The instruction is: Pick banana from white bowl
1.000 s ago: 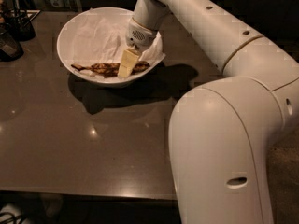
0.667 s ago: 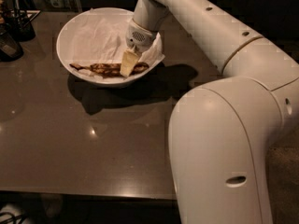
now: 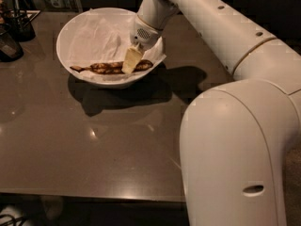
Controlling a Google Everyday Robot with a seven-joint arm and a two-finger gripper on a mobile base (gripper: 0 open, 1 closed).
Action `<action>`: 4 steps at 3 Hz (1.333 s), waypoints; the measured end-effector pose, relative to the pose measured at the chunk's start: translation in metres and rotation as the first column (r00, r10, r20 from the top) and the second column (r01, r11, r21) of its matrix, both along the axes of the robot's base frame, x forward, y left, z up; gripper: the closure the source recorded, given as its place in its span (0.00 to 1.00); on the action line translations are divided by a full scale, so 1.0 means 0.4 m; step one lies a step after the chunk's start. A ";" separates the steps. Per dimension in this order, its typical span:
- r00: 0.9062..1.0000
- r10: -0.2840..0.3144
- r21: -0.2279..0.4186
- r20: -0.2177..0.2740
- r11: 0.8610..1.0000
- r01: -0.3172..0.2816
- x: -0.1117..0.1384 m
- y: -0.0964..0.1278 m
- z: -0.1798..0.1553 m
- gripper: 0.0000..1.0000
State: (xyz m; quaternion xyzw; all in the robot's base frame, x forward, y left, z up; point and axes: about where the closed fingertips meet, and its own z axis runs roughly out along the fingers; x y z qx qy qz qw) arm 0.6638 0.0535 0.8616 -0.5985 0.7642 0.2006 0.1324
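Observation:
The white bowl (image 3: 77, 32) stands left of centre toward the back of the dark table, lined with crumpled white paper. The banana (image 3: 109, 68), dark brown with yellowish patches, lies flat along the bowl's near side with its thin stem pointing left. My gripper (image 3: 131, 61) reaches down into the bowl from the upper right. Its cream tip sits right at the banana's right half and covers a short stretch of it. The banana rests on the paper, not lifted.
Dark containers (image 3: 14, 29) stand at the table's far left corner. My white arm (image 3: 221, 36) crosses above the table's right side, and my bulky base (image 3: 235, 159) fills the lower right. The table's front edge (image 3: 89, 191) runs along the bottom.

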 end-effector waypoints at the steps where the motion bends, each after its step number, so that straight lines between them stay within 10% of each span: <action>1: 0.997 -0.017 0.084 0.070 0.996 0.011 -0.027 -0.044 0.107 1.00; 3: 0.996 -0.021 0.109 0.083 0.994 0.012 -0.065 -0.046 0.141 1.00; 4: 0.996 -0.055 0.173 0.069 0.984 0.042 -0.248 -0.045 0.241 1.00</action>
